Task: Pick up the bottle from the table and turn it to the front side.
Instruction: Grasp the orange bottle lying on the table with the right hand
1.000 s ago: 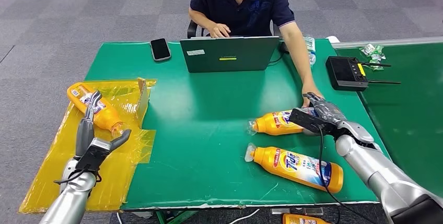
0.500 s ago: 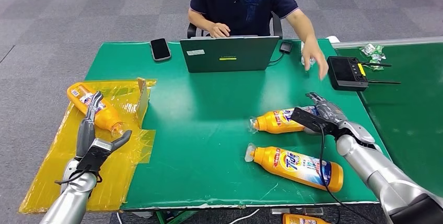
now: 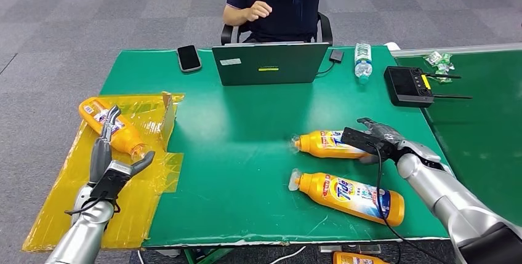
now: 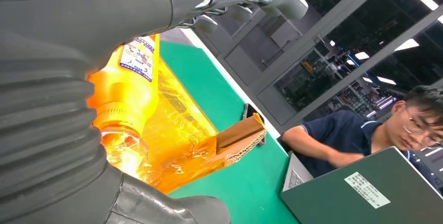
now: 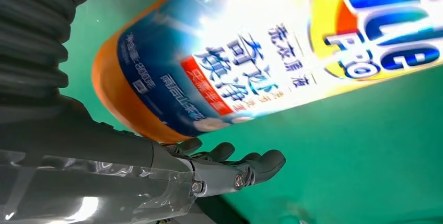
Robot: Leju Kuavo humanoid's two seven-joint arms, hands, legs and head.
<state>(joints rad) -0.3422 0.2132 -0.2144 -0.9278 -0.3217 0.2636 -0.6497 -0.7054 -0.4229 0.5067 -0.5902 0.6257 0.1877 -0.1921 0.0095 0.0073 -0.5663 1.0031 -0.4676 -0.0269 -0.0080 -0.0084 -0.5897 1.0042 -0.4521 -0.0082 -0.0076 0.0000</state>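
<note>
Gone from the worktop's far right is the person's arm, now lifted up near their head, while the far bottle [image 3: 325, 143] has slid a touch and my right hand [image 3: 383, 140] has come lower against its base end. That bottle lies on its side on the green worktop [image 3: 246, 153], cap pointing to my left, and in the right wrist view its blue and orange label [image 5: 271, 51] sits just above my dark fingers [image 5: 245, 166]. My fingers are spread open at the base, not gripping it. A second bottle [image 3: 351, 195] lies nearer me, also on its side, apart from the first. Over on the left, my left hand [image 3: 111, 153] hovers released, fingers spread and pointing up, holding nothing, well above the yellow sheet [image 3: 68, 196]. A third orange bottle [image 3: 111, 126] lies on that sheet just beyond my fingertips. Behind sit a laptop [image 3: 269, 63], a phone [image 3: 189, 58], a water bottle [image 3: 363, 62] and a black controller [image 3: 409, 85].
</note>
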